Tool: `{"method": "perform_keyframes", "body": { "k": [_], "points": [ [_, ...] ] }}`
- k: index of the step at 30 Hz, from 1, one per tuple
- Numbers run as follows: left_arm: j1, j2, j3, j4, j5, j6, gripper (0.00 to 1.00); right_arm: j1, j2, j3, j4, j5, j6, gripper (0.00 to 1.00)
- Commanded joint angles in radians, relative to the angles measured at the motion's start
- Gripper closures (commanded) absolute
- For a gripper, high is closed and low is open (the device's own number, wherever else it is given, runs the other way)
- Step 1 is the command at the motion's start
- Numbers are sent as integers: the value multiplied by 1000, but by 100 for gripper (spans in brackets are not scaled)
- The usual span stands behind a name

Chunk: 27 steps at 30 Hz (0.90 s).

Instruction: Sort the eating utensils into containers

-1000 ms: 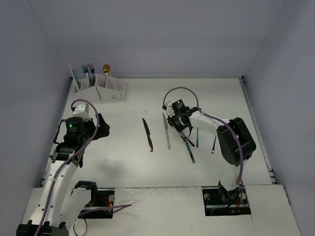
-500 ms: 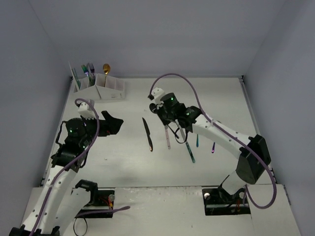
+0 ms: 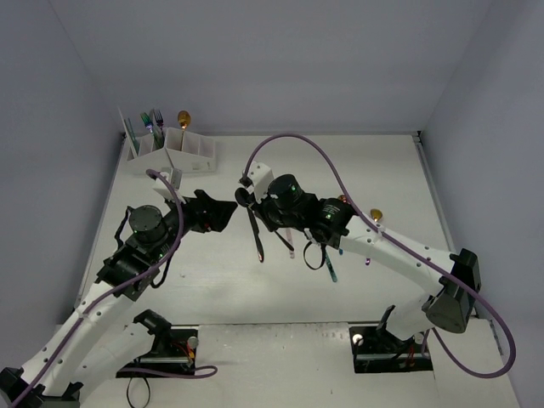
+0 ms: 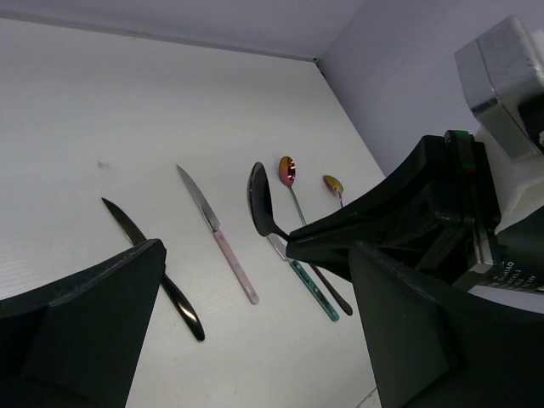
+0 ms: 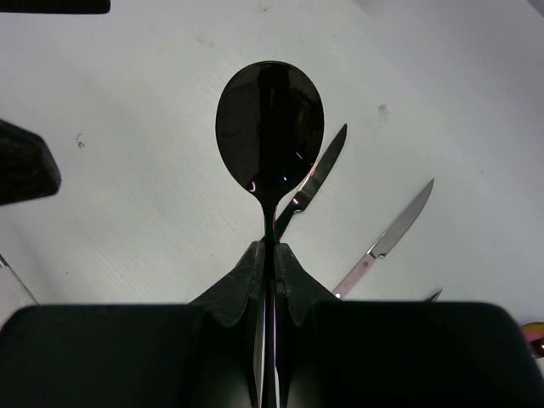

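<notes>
My right gripper (image 3: 253, 202) is shut on a black spoon (image 5: 269, 127), bowl pointing out past the fingertips; the same spoon shows in the left wrist view (image 4: 259, 200). My left gripper (image 3: 223, 212) is open and empty, just left of the spoon, its fingers (image 4: 93, 314) wide apart. On the table lie a black knife (image 4: 153, 268), a pink-handled knife (image 4: 219, 234), a teal-handled knife (image 4: 310, 285), an iridescent spoon (image 4: 287, 170) and a gold spoon (image 4: 333, 184). The white rack (image 3: 191, 153) stands at the back left and holds several utensils, among them a gold spoon (image 3: 183, 117).
The loose utensils lie in a row under my right arm (image 3: 399, 251). The black knife (image 3: 257, 238) lies below both grippers. A purple cable (image 3: 340, 174) arcs over the right arm. Walls close in the table at left, back and right.
</notes>
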Motion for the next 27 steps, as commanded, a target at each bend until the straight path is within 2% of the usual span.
{"method": "perform_keyframes", "body": {
  "k": [1,7,14,25,27],
  "points": [
    [-42,20,63,134,-41,-25,13,5,-46,36,44,5,21,100],
    [-54,27,72,151,-71,-12,14,12,-48,31,57,1,24,100],
    [-55,94,81,156,-76,9,37,13,-44,50,69,-11,24,100],
    [-55,215,126,167,-76,30,41,14,-44,41,100,-51,51,100],
    [-55,235,137,175,-71,34,46,15,-45,34,105,-54,52,100]
  ]
}}
